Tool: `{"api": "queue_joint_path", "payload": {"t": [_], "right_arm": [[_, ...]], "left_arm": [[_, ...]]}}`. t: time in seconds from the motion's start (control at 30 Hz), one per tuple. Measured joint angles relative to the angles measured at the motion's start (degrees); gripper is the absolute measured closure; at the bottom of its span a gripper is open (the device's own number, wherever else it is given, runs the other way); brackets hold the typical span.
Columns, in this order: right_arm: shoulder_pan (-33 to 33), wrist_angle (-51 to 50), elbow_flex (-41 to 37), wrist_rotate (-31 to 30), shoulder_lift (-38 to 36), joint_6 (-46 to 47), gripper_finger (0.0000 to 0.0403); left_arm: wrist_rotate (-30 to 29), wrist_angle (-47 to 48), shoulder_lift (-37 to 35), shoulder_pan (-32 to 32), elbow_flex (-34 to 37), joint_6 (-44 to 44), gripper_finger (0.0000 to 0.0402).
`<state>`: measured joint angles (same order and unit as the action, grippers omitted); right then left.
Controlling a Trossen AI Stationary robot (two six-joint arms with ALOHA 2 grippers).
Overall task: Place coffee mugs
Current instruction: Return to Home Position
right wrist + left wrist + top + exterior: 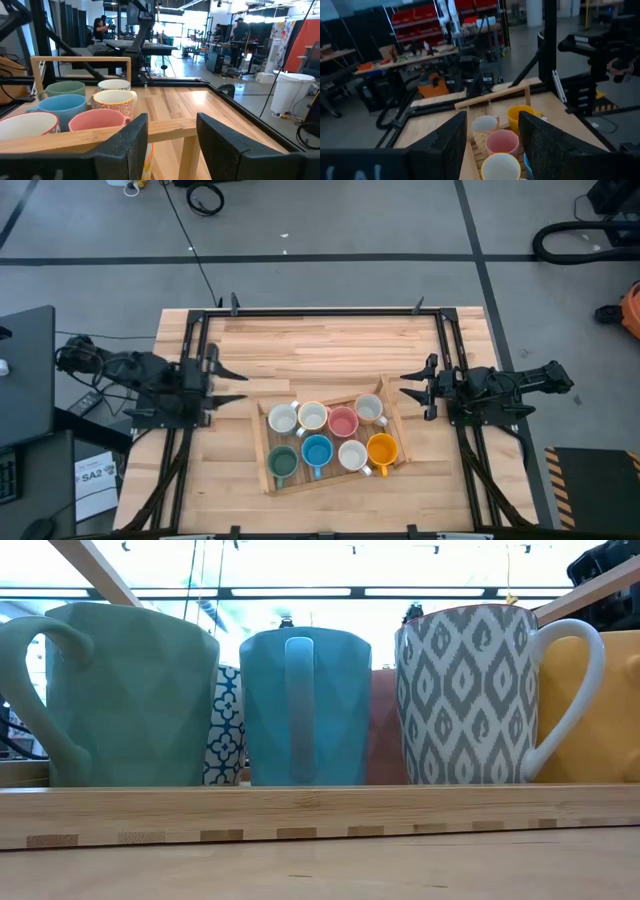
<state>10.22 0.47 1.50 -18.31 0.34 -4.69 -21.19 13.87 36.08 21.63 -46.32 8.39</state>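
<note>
Eight coffee mugs stand upright in two rows inside a wooden tray (263, 442) at the table's middle. The far row holds a white mug (283, 418), a cream one (313, 416), a pink one (343, 421) and a pale grey one (369, 408). The near row holds a dark green mug (283, 463), a blue one (317, 450), a white patterned one (352, 455) and an orange one (382, 448). My left gripper (235, 385) is open, left of the tray. My right gripper (408, 385) is open, just right of the tray's far corner. Neither touches anything.
The tray has low walls (320, 815) and a raised wooden handle frame at each end (80, 60). A black metal frame (330, 311) borders the table. Bare wood lies beyond the tray toward the far edge (320, 350). People stand in the room behind (97, 27).
</note>
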Motion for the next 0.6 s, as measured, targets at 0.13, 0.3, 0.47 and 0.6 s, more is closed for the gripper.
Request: {"api": "queue_joint_path", "payload": {"t": [0.13, 0.3, 0.47, 0.6], "right_arm": [[0.0, 0.0, 0.0, -0.2, 0.0, 0.0, 0.0229], [0.0, 0.0, 0.0, -0.5, 0.0, -0.1, 0.0229], [0.0, 0.0, 0.0, -0.6, 0.0, -0.5, 0.0229], [0.0, 0.1, 0.0, -0.6, 0.0, -0.5, 0.0229]], "left_arm": [[-0.2, -2.7, -8.8, 0.0, 8.2, 0.3, 0.0216], [-0.2, -3.3, -18.8, 0.0, 15.2, 0.0, 0.0216], [-1.4, -3.3, -26.5, 0.0, 19.6, 2.6, 0.0216], [-4.1, -3.3, -30.5, 0.0, 22.4, 3.6, 0.0216]]}}
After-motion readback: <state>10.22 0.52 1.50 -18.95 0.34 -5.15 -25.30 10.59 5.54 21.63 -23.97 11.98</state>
